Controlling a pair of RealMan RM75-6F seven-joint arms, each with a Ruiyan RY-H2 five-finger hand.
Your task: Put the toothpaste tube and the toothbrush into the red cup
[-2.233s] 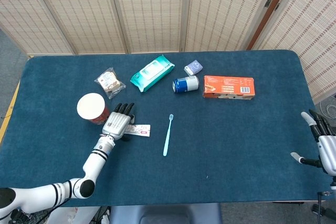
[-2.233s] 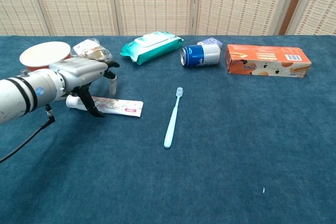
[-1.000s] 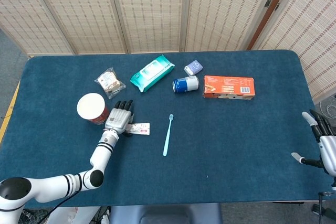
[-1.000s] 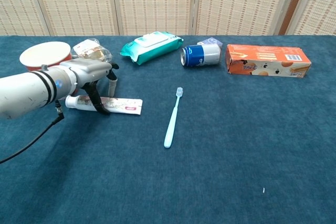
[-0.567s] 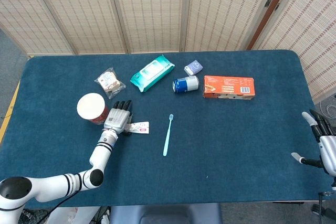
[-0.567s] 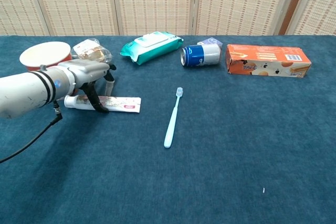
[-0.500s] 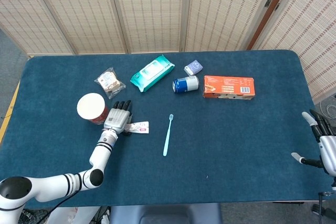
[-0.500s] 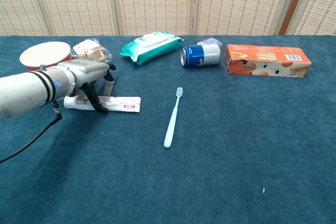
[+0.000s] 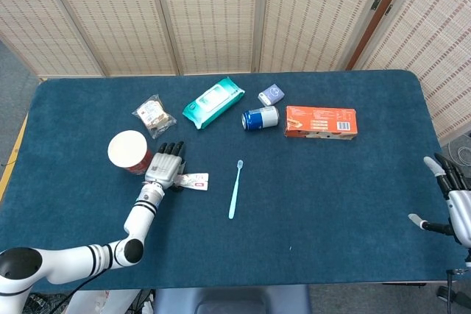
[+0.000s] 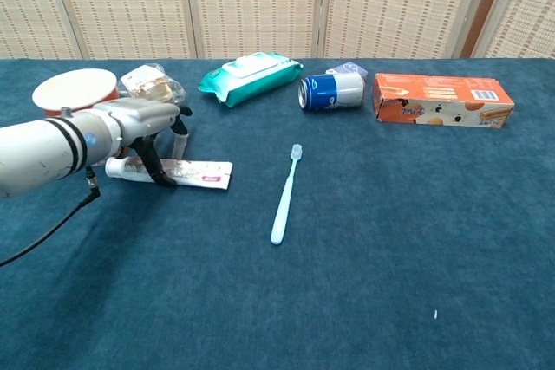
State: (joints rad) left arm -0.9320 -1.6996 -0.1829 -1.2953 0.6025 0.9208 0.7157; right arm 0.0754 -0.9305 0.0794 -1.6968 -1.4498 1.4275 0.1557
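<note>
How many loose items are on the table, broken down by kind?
Cups: 1, red cup
Tubes: 1, toothpaste tube
Brushes: 1, toothbrush
Cans: 1, blue can
Boxes: 1, orange box
Soft packs: 3, wipes pack, snack bag, small pouch
Total: 8

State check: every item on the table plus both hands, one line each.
red cup: upright, empty
toothpaste tube: flat on table
left hand: fingers around tube's cap end
toothbrush: flat, untouched
blue can: on its side
wipes pack: flat, closed
orange box: lying lengthwise
right hand: open, off the table
</note>
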